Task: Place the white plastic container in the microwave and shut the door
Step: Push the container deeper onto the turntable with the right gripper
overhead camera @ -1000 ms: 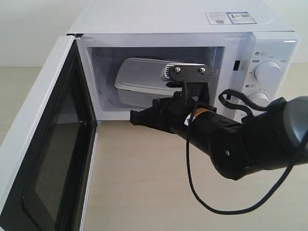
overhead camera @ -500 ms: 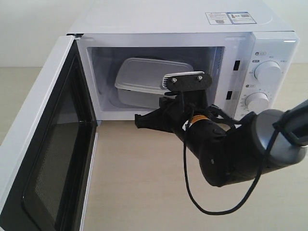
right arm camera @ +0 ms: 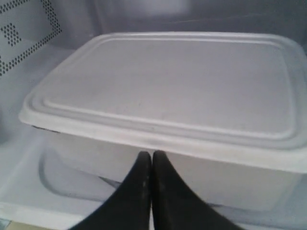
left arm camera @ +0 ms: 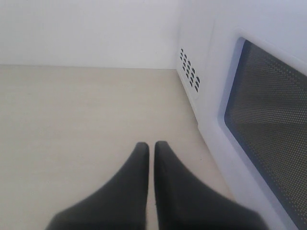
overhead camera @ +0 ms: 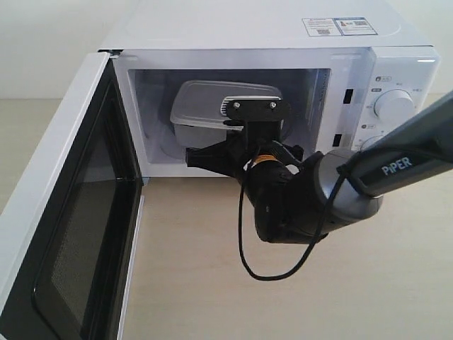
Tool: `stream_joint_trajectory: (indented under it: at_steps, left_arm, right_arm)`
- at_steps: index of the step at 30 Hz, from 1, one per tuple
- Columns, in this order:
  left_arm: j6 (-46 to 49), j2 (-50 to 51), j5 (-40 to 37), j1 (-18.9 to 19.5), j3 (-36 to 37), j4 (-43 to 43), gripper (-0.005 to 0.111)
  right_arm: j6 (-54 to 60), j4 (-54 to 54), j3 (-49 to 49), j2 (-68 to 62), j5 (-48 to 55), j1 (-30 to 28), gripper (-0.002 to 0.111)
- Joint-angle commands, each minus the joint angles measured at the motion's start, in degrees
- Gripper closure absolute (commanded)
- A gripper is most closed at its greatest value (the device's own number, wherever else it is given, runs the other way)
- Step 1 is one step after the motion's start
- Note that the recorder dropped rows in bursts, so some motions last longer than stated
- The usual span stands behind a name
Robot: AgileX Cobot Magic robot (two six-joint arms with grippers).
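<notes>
The white plastic container (overhead camera: pixel 205 106) (right arm camera: pixel 168 81) lies inside the microwave (overhead camera: pixel 248 28), lid on, towards the cavity's left. The door (overhead camera: pixel 64 212) stands swung wide open to the left. My right gripper (overhead camera: pixel 192 157) (right arm camera: pixel 152 154) is shut with nothing between its fingers, and its tips are at the container's near side wall, just under the lid's rim. My left gripper (left arm camera: pixel 151 144) is also shut and empty. It hangs over the bare table beside the door's outer face (left arm camera: pixel 216 129) and its dark window (left arm camera: pixel 268 120).
The right arm's black cable (overhead camera: pixel 244 255) loops down over the table in front of the microwave. The control panel with its upper dial (overhead camera: pixel 393 105) is to the right of the cavity. Vent holes (left arm camera: pixel 189 72) mark the microwave's side wall.
My right gripper has moved deeper into the cavity mouth. The container has slid further back and sits more level than before.
</notes>
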State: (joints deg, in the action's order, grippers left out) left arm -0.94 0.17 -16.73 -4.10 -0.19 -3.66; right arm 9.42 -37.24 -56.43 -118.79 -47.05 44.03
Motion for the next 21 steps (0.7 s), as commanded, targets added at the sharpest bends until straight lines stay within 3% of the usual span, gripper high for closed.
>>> stream_joint_trajectory:
  at_steps: [1,16,21]
  left_arm:
    - [-0.5,-0.2,0.0,-0.4,0.2,0.0,0.102]
    - [-0.5,-0.2,0.0,-0.4,0.2,0.0,0.102]
    - [-0.5,-0.2,0.0,-0.4,0.2,0.0,0.102]
  right_arm:
    - [4.0,-1.9,-2.5,-0.6,0.4,-0.2,0.108]
    - [10.5,-7.2,-4.1,3.0,7.0,0.0,0.108]
    - [11.8,-7.9,1.8,7.5,4.5,2.3,0.108]
